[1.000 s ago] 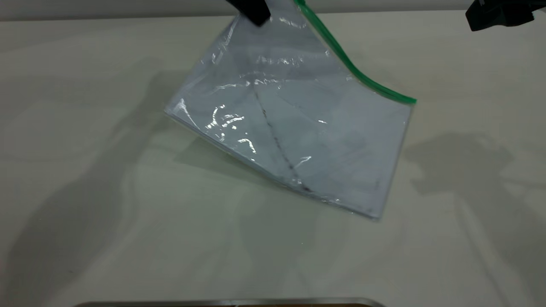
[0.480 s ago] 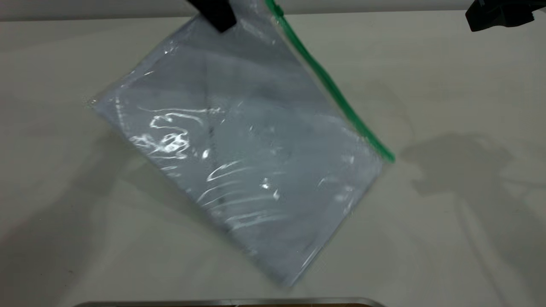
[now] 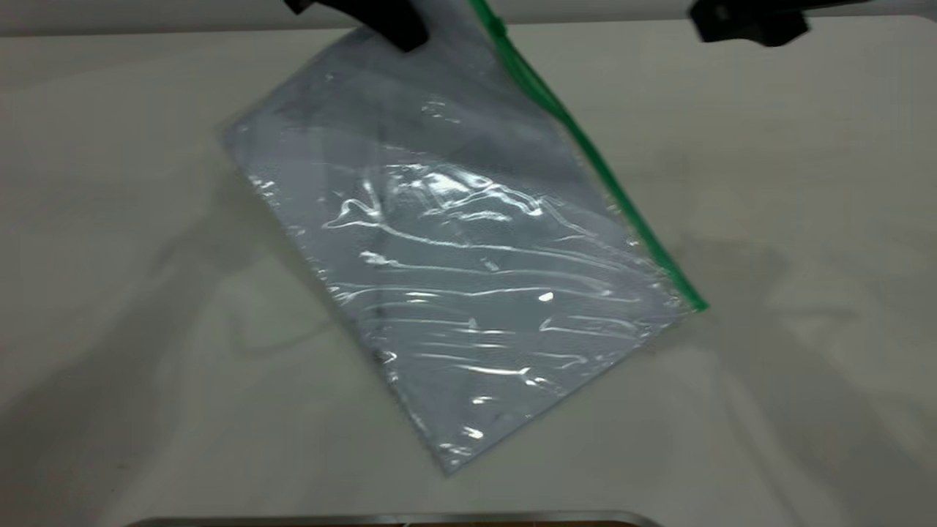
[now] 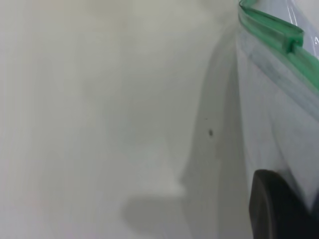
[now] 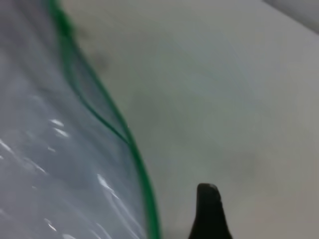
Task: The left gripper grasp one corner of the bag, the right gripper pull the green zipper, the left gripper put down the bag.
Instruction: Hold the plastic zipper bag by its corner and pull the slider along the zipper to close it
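Observation:
The clear bag (image 3: 468, 241) with its white sheet hangs tilted from its top corner (image 3: 432, 29), lowest corner near the table. My left gripper (image 3: 399, 29) at the top edge is shut on that corner; one of its fingers (image 4: 276, 209) lies against the plastic. The green zipper (image 3: 600, 172) runs down the bag's right edge, and its slider tab (image 3: 498, 25) sits near the top end. The zipper also shows in the left wrist view (image 4: 279, 30) and the right wrist view (image 5: 134, 144). My right gripper (image 3: 747, 25) hovers at the top right, apart from the bag.
The pale table (image 3: 805, 329) stretches all round the bag. A dark metal-edged strip (image 3: 395, 520) lies along the near edge. Arm shadows fall on the left and right of the table.
The bag has been lifted and swung, its lower end turning toward the front. My right gripper has moved left toward the bag. My left gripper shifted left, still holding the corner.

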You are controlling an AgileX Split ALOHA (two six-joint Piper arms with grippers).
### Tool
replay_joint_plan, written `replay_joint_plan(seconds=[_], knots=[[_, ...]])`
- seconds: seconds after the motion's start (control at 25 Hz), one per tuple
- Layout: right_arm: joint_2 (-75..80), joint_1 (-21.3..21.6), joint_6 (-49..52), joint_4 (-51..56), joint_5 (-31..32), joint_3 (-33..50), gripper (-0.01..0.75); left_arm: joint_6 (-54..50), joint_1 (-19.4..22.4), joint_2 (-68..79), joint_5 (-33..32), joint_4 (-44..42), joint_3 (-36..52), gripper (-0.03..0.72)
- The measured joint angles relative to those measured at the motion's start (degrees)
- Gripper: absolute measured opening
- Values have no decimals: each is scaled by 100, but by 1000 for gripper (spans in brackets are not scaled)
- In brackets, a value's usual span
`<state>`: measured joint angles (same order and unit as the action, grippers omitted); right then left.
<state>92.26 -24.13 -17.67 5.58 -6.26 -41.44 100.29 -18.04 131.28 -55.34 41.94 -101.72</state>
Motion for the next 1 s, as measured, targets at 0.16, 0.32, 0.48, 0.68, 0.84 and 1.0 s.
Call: replay_joint_plan(seconds=[0.16, 0.32, 0.48, 0.68, 0.84, 1.0], knots=[[299, -185, 5, -5, -407, 0, 579, 554, -172, 134, 80, 345, 18, 53], [705, -215, 5, -5, -773, -6, 579, 913, -380, 266, 263, 433, 18, 53], [1094, -215, 39, -27, -1099, -13, 579, 1130, -526, 422, 480, 454, 18, 53], [1349, -215, 250, -324, -1241, -36, 579, 1371, -709, 666, 741, 591, 18, 53], [1436, -215, 647, -807, -1262, -42, 579, 1721, -751, 737, 854, 830, 18, 53], [1441, -215, 1280, -1511, -1262, -42, 579, 2012, -763, 737, 886, 1001, 18, 53]])
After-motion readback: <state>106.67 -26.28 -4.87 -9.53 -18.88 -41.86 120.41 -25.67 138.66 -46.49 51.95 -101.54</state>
